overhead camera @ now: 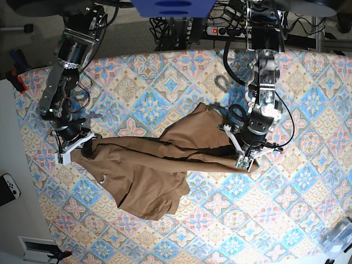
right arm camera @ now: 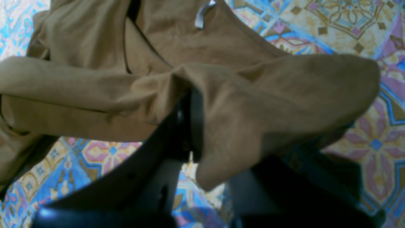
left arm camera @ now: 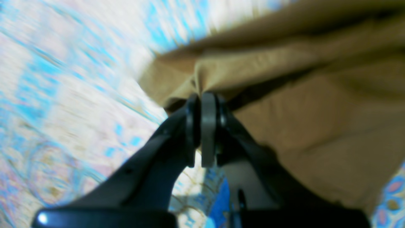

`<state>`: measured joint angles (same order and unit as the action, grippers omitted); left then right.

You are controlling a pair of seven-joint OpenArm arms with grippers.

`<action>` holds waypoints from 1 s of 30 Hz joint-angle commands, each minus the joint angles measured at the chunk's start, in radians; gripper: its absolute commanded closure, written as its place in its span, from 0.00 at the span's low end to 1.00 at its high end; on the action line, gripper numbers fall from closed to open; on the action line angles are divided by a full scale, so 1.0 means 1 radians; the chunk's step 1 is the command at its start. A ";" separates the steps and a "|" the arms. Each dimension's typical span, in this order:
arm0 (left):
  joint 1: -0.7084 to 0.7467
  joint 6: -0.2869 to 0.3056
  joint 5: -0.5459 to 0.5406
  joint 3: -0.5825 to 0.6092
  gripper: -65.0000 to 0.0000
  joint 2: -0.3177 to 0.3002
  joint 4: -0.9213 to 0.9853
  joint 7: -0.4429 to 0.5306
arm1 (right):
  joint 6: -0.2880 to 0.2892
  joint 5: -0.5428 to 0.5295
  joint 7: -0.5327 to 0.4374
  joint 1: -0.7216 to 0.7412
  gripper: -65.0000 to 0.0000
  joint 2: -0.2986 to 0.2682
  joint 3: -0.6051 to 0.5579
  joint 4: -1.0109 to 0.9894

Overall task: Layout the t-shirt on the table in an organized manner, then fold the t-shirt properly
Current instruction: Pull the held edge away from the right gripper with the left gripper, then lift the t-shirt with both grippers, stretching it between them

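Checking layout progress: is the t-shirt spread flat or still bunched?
Bunched. The t-shirt hangs stretched and creased between the left claw and right claw, layers overlapping.

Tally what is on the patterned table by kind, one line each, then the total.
T-shirt: 1
Robot grippers gripping it: 2, left gripper and right gripper
White tag on the shirt: 1
Total: 4
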<state>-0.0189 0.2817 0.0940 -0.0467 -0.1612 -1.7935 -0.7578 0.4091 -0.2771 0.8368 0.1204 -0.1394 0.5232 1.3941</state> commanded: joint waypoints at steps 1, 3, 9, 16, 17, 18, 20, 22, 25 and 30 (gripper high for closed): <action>-0.008 -0.006 0.005 0.000 1.00 -0.004 -0.056 -0.022 | 0.007 -0.017 -0.024 0.022 1.00 -0.013 0.002 0.037; 0.010 0.018 0.005 0.000 1.00 -0.002 -0.133 -0.087 | 0.007 -0.017 -0.023 0.014 1.00 -0.013 0.007 0.063; 0.150 0.149 0.008 -0.009 1.00 -0.001 -0.299 -0.167 | 0.007 -0.017 -0.023 -0.097 1.00 -0.013 0.008 0.181; 0.356 0.181 0.010 -0.035 1.00 -0.008 -0.309 -0.142 | 0.007 -0.020 -0.027 -0.262 1.00 0.007 0.087 0.296; 0.386 0.181 0.008 -0.045 1.00 -0.008 -0.309 -0.116 | 0.007 -0.020 -0.027 -0.281 1.00 0.019 0.111 0.311; 0.425 0.181 0.008 -0.052 1.00 -0.008 -0.309 -0.084 | 0.007 -0.020 -0.026 -0.298 1.00 0.025 0.133 0.327; 0.492 0.181 0.013 -0.063 1.00 -0.008 -0.311 -0.024 | 0.007 -0.020 -0.027 -0.328 1.00 0.025 0.159 0.344; 0.570 0.181 0.013 -0.066 1.00 -0.008 -0.311 0.039 | 0.007 -0.021 -0.027 -0.360 1.00 0.033 0.182 0.351; 0.682 0.182 0.013 -0.065 1.00 -0.031 -0.311 0.117 | 0.007 -0.021 -0.027 -0.393 1.00 0.057 0.226 0.354; 0.848 0.182 0.013 -0.066 1.00 -0.047 -0.309 0.300 | 0.020 -0.020 -0.030 -0.448 1.00 0.116 0.266 0.377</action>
<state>0.8246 0.4671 0.1150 -0.1123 -0.2066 -2.0830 -0.4683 0.4217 -0.2787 0.8318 -0.3302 -0.0097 0.7849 1.7481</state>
